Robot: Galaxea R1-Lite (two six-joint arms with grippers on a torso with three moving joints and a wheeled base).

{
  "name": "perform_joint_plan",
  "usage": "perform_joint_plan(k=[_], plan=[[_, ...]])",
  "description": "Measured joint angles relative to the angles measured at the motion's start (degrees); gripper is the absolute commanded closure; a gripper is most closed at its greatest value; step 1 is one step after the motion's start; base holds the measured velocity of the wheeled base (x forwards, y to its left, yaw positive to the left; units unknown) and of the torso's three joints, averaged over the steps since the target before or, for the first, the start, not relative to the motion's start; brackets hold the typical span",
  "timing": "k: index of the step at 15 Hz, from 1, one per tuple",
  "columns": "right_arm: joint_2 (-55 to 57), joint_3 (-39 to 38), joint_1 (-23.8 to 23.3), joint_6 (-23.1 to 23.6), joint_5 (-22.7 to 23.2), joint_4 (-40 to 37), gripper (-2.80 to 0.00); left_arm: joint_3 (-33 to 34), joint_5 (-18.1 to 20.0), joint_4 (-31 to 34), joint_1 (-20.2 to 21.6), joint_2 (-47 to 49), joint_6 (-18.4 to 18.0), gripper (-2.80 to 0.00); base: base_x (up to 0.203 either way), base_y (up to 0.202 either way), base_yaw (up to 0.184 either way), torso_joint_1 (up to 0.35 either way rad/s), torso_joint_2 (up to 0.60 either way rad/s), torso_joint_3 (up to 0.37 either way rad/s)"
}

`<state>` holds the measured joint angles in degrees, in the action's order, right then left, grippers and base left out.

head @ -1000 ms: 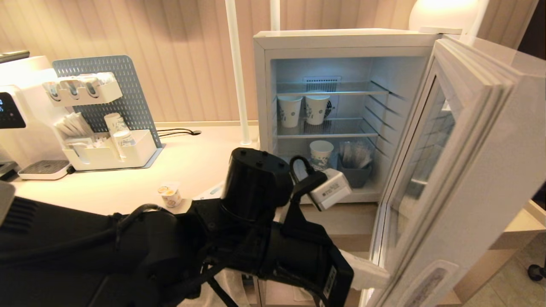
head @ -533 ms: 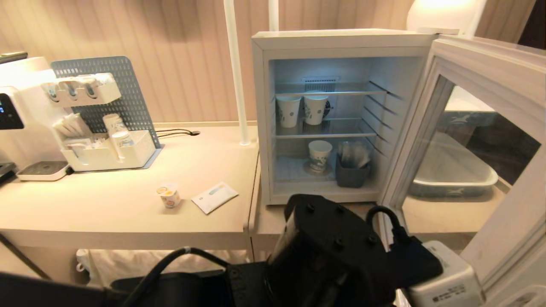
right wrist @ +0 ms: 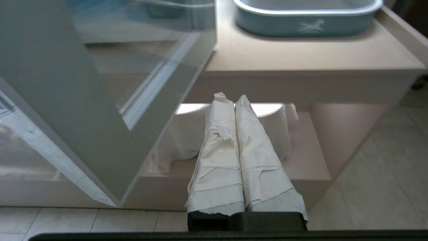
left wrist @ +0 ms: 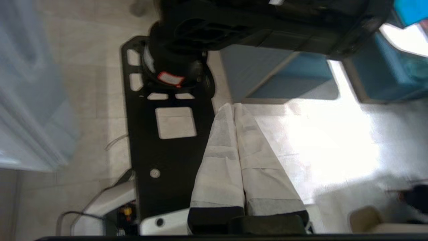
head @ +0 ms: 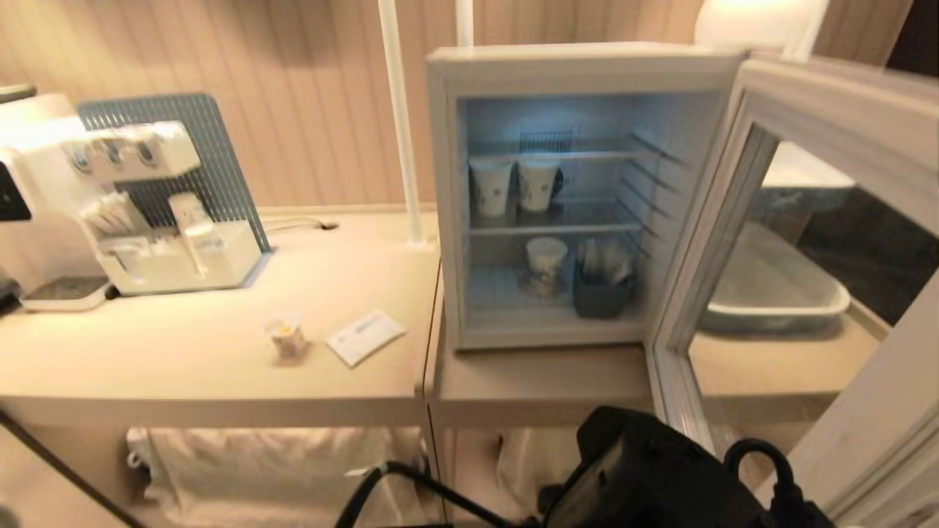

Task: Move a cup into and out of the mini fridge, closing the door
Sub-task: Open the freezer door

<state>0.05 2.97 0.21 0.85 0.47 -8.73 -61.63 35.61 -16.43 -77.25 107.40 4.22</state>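
Observation:
The cup, tiny and white with an orange label, stands alone on the counter left of the mini fridge. The door is swung wide open to the right, its lower edge also showing in the right wrist view. My left gripper is shut and empty, pointing down at the floor beside my black base. Only its arm's black wrist shows at the bottom of the head view. My right gripper is shut and empty, low below the counter edge, next to the door.
Paper cups and a dark bin sit on the fridge shelves. A packet lies beside the cup. A coffee machine and an organiser stand at the left. A blue-grey tub sits beyond the door.
The door has swung wider open. My left arm has dropped from in front of the fridge to the bottom right of the head view. The cup has stayed put.

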Motion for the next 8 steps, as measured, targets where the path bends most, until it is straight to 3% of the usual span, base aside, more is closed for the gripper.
perform_joint_plan(k=[4, 6, 8], plan=[[0.0, 0.0, -0.06, 0.07, -0.03, 0.0, 0.0, 0.2, -0.09, -1.25, 1.49, 1.01, 0.21, 0.0, 0.0, 0.0, 0.0, 0.0, 0.0, 0.0], [0.0, 0.02, -0.09, 0.09, 0.04, 0.0, 0.0, 1.49, -0.52, -1.47, 4.63, 0.04, 0.62, 0.0, 0.0, 0.0, 0.0, 0.0, 0.0, 0.0], [0.0, 0.02, -0.04, 0.09, 0.02, 0.0, 0.0, 1.2, -0.52, -1.63, 10.34, -1.28, 1.89, 0.0, 0.0, 0.0, 0.0, 0.0, 0.0, 0.0]])
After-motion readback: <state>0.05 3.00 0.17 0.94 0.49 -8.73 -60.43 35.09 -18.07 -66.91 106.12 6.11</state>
